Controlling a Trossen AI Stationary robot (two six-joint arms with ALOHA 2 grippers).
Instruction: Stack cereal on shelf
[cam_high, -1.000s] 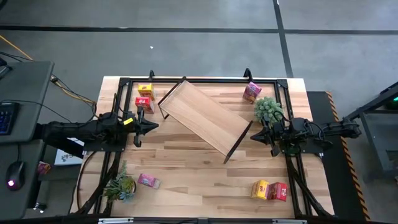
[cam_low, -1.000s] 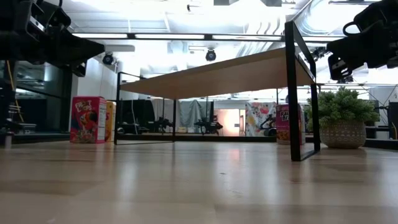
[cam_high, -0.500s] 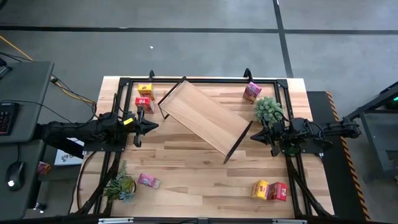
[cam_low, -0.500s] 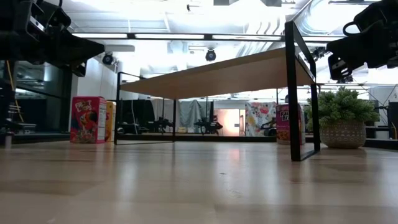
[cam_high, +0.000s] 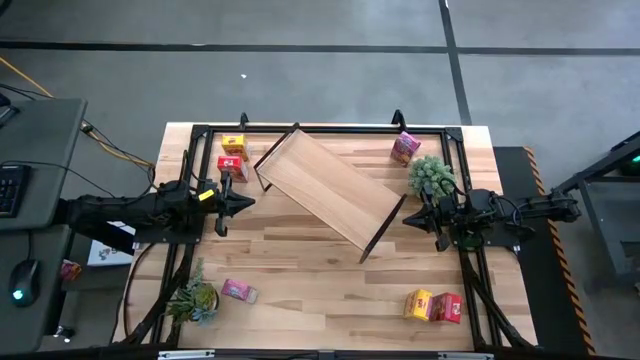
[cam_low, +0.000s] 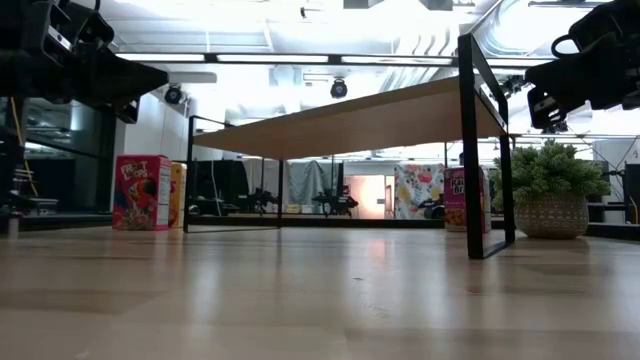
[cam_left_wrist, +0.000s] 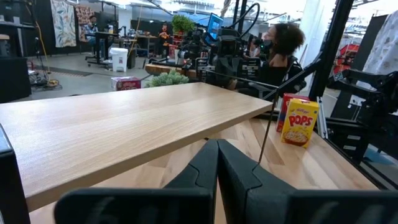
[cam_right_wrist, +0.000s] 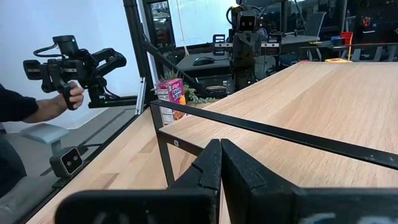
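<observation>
both arms hover at the bench sides with nothing held. the left gripper (cam_high: 243, 203) has its fingers pressed together, as does the right gripper (cam_high: 409, 216), and each points at one end of the shelf (cam_high: 328, 187), which stands skewed between them.

nearest the left gripper are the red cereal box (cam_high: 231, 165) and the yellow cereal box (cam_high: 233, 145), just beside it and close to the shelf's black end frame (cam_high: 263, 164). reaching there with closed fingers could knock a box over — or catch the frame and swing the shelf.

nearest the right gripper is a potted plant (cam_high: 431, 176), just beside it, with the magenta cereal box (cam_high: 405, 147) beyond; a careless approach could tip the plant.

farther off, a yellow and red pair (cam_high: 433, 305) sits side by side on the right gripper's side, and a pink box (cam_high: 238, 291) lies by a second plant (cam_high: 194, 298) on the left's. a box set down hard on the slim-legged shelf might shift it.
</observation>
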